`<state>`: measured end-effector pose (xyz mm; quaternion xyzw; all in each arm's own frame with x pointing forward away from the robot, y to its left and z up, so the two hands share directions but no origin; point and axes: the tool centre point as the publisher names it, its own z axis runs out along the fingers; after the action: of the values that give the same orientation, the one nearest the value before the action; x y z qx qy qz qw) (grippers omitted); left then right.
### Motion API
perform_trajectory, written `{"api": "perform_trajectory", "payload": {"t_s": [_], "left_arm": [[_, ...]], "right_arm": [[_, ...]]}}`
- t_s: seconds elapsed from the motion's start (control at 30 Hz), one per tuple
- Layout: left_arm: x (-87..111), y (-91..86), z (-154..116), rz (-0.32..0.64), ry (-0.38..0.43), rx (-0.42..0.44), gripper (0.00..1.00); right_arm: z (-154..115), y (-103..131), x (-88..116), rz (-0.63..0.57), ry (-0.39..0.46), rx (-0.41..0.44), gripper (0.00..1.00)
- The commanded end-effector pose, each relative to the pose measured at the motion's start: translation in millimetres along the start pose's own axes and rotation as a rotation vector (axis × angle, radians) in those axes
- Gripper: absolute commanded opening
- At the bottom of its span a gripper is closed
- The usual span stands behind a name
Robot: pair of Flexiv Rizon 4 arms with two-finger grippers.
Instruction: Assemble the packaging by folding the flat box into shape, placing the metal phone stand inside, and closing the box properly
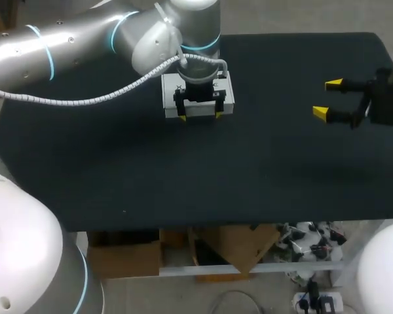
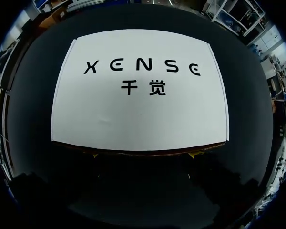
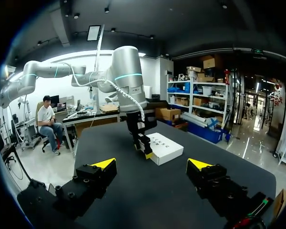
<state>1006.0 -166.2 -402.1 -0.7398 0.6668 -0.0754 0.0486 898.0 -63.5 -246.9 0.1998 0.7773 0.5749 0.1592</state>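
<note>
A white closed box [image 1: 169, 98] with dark print on its lid lies flat at the back middle of the black table. My left gripper [image 1: 200, 116] stands straight above it, open wide. Its yellow tips sit at the box's near edge. In the left wrist view the box lid [image 2: 140, 90] lies ahead of the left gripper [image 2: 146, 155], and only slivers of the yellow tips show under the box's near edge. My right gripper [image 1: 327, 98] hangs open and empty over the table's right side, well away from the box [image 3: 164, 147]. No phone stand is visible.
The black table top [image 1: 183, 183] runs from the box toward me to its front edge [image 1: 203, 226]. From the right wrist view, my left arm [image 3: 128, 76] rises above the box.
</note>
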Motion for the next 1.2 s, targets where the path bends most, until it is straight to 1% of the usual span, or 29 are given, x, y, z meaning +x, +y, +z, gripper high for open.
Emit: {"api": "perform_trajectory", "payload": {"t_s": [0.03,0.37,0.57,0.7,0.8,0.87,0.97,1.03,1.07,1.13,1.2], "left_arm": [[7.7,-25.2,9,0.003,-0.011,-0.044,1.0],[9.1,-69.5,14,0.007,-0.012,-0.036,1.0],[6.0,-94.5,18,0.004,-0.016,-0.037,1.0],[4.2,-108.9,19,0.002,-0.01,-0.041,1.0],[3.0,-114.8,17,0.01,0.005,-0.037,1.0],[1.1,-113.3,13,0.02,0.017,-0.031,1.0],[-3.4,-101.6,6,0.051,0.039,-0.015,1.0],[-8.4,-91.6,0,0.073,0.06,0.002,1.0],[-12.5,-82.8,-5,0.085,0.069,0.02,1.0],[-18.3,-74.0,-12,0.101,0.083,0.042,1.0],[-27.2,-60.0,-23,0.122,0.1,0.074,1.0]], "right_arm": [[-1,-1,0,-0.001,0.002,-0.005,1.0],[-1,-1,0,-0.001,0.002,-0.005,1.0],[-1,-1,0,-0.001,0.002,-0.005,1.0],[-1,-1,0,-0.001,0.002,-0.005,1.0],[-1,-1,0,-0.001,0.002,-0.005,1.0],[-1,-1,0,-0.001,0.002,-0.005,1.0],[-1,-1,0,-0.001,0.002,-0.005,1.0],[-1,-1,0,-0.001,0.002,-0.005,1.0],[-1,-1,0,-0.001,0.002,-0.005,1.0],[-1,-1,0,-0.001,0.002,-0.005,1.0],[-1,-1,0,-0.001,0.002,-0.005,1.0]]}}
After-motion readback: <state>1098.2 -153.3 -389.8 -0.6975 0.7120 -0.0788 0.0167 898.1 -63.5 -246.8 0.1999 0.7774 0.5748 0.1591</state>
